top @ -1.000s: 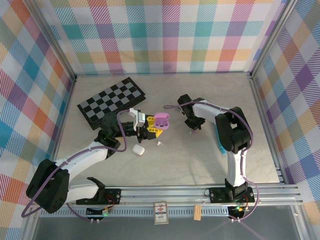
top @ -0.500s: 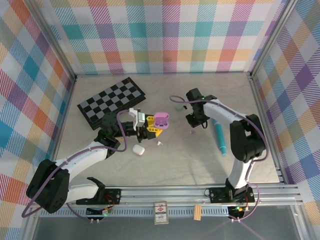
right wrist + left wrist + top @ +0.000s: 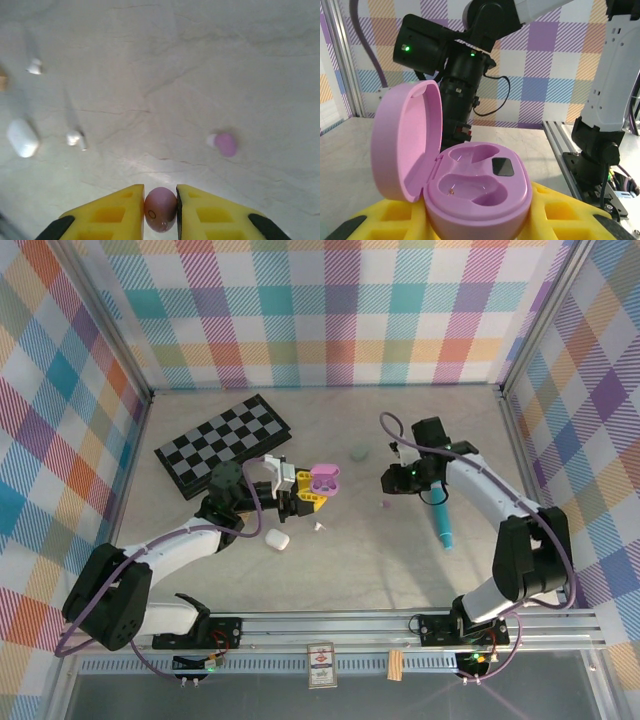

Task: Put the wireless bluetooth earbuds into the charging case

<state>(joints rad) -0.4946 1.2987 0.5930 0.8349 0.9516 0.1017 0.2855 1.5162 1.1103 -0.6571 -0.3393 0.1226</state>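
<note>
Toward the back left of the table (image 3: 350,570) lay a chessboard (image 3: 225,445), with a green case (image 3: 359,452) further right near the middle. A white case (image 3: 277,539) sat nearer the front, a white earbud (image 3: 319,527) just beside it. A teal pen (image 3: 441,522) lay to the right, under the right arm. Bare tabletop separated the two grippers, apart from a loose purple earbud (image 3: 225,144) lying on it below the right gripper (image 3: 160,200).

That gripper's yellow fingers (image 3: 120,212) stood nearly closed, pinching a held purple earbud (image 3: 161,209) between their tips above the table. The left gripper (image 3: 303,498) was narrowly closed around the base of the purple charging case (image 3: 480,195), holding it level with its lid (image 3: 407,140) swung up and both wells empty.
</note>
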